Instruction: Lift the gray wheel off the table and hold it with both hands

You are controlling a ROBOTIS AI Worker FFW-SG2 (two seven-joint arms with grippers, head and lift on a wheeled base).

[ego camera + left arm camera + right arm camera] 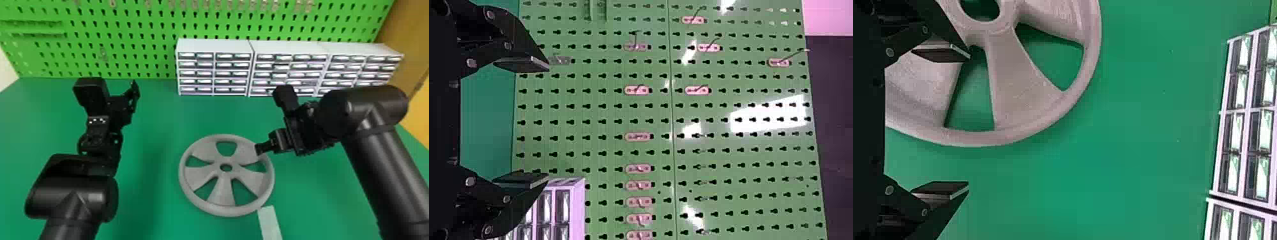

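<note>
Wheel [222, 191] flat on the table [153, 198], at centre; right gripper [259, 149] at its far right rim, fingers spread, contact cannot be told; left gripper [133, 95] well apart from it, on the left, fingers also spread, facing the pegboard [601, 114]; pale strip [269, 220] by the wheel's near right edge.

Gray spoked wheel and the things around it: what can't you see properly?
- Gray spoked wheel, underside: hidden in the head view by its own top.
- The wheel's far part: right wrist view, cut off by the top edge and partly covered by the black right hand.
- Pale flat strip: head view, its end cut off by the bottom edge.
- White cabinets, drawer contents: head view, hidden behind the drawer fronts.
</note>
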